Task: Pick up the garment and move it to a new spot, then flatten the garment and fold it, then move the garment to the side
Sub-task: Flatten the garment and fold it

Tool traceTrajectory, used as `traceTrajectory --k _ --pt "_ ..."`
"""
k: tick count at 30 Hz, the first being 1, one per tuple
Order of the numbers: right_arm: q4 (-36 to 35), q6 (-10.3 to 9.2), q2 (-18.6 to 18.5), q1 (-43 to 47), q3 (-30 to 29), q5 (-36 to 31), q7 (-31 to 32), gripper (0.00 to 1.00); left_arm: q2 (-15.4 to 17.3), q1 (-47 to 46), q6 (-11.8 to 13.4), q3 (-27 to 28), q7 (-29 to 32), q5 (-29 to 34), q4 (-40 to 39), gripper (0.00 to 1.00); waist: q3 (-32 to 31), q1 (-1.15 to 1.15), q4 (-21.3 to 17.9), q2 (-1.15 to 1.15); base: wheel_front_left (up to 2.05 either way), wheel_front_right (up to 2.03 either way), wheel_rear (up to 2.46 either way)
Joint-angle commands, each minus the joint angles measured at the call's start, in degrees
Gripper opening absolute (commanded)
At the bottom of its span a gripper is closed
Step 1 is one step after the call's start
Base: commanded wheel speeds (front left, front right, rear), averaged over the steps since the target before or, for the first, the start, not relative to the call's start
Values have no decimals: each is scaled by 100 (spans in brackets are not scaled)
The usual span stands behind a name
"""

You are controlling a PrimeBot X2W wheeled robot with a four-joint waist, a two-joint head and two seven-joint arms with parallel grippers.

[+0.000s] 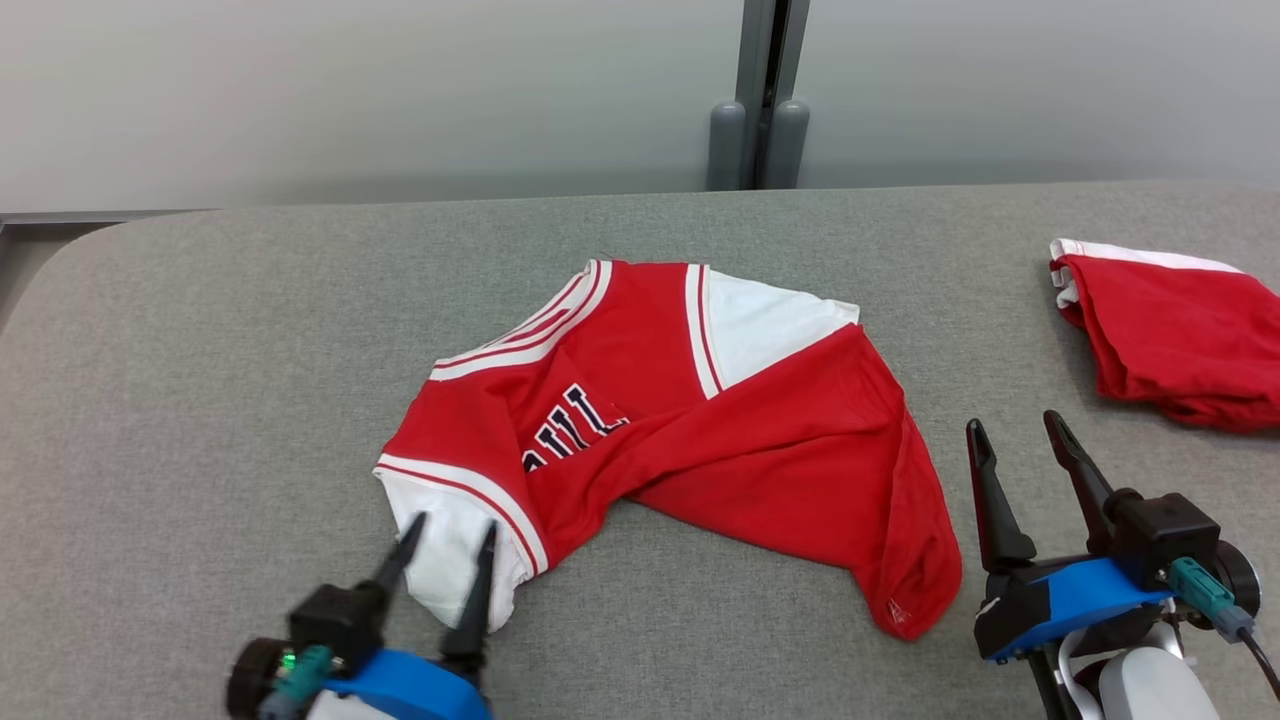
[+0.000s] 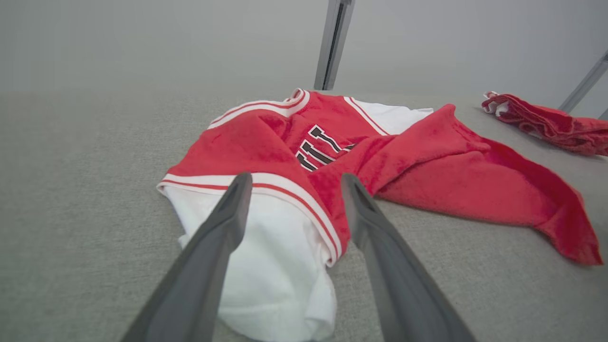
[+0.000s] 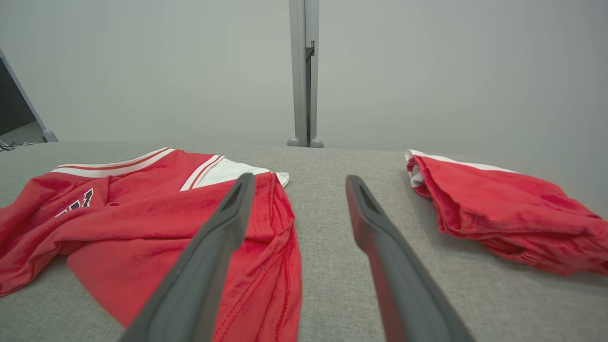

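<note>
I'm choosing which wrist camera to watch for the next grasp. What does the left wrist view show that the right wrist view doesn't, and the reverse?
Left wrist view: the left gripper, fingers apart, over the near white sleeve.
Right wrist view: the right gripper, fingers apart, over bare table between the red jersey and the second red garment.
Both: the red jersey, the second red garment, the grey table and the upright post behind.

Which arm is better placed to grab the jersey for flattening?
Left, probably. The left end effector, open, straddles the jersey's white sleeve; the right end effector stands open over bare table beside it.
</note>
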Motion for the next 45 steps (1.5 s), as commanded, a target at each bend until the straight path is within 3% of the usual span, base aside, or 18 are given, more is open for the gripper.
traceTrajectory --k 1,7,16,19,20,21,22,23,30,39,40,41,42,45 --pt "-31 0 -3 49 4 12 11 100 112 -83 75 147 -49 -58 -14 100 12 0 -20 0 0 0 0" --pt "-52 0 -3 -20 36 -7 35 100 400 -251 272 521 170 -206 370 100 85 0 -108 0 0 0 0" --pt "-73 0 -3 -131 81 -73 91 100 272 -866 4 503 662 -550 1375 100 240 0 -270 0 0 0 0" --pt "-81 0 -2 -149 119 -90 104 100 331 -1080 81 428 1037 -503 1714 100 261 0 -343 0 0 0 0" --pt "-88 0 -2 -153 119 -90 106 100 311 -1129 68 408 1086 -511 1781 92 265 0 -360 0 0 0 0" --pt "-92 0 -3 -152 113 -92 108 100 261 -1159 43 405 1097 -552 1814 61 268 0 -372 0 0 0 0" --pt "-98 0 -3 -143 108 -94 106 100 245 -1179 2 398 1090 -576 1838 36 268 0 -381 0 0 0 0" --pt "-104 0 -3 -131 103 -97 103 100 262 -1213 -21 368 1076 -557 1864 0 266 0 -387 0 0 0 0" --pt "-80 0 -2 -37 44 -82 89 100 302 -1299 89 275 726 -353 1855 0 189 0 -330 0 0 0 0" --pt "-2 0 -2 -14 71 17 51 100 444 -911 969 500 522 -183 1720 0 74 0 -59 0 0 0 0" --pt "11 0 -2 -22 86 25 45 100 451 -859 1060 523 494 -170 1724 14 68 0 -47 0 0 0 0" --pt "23 0 -4 -33 92 29 39 100 458 -804 1150 529 473 -136 1723 45 61 0 -36 0 0 0 0" --pt "35 0 -4 -44 100 42 34 100 471 -746 1242 550 440 -121 1731 100 55 0 -27 0 0 0 0" --pt "58 0 -3 -70 97 49 28 100 472 -633 1443 655 278 -135 1699 100 47 0 -11 0 0 0 0"
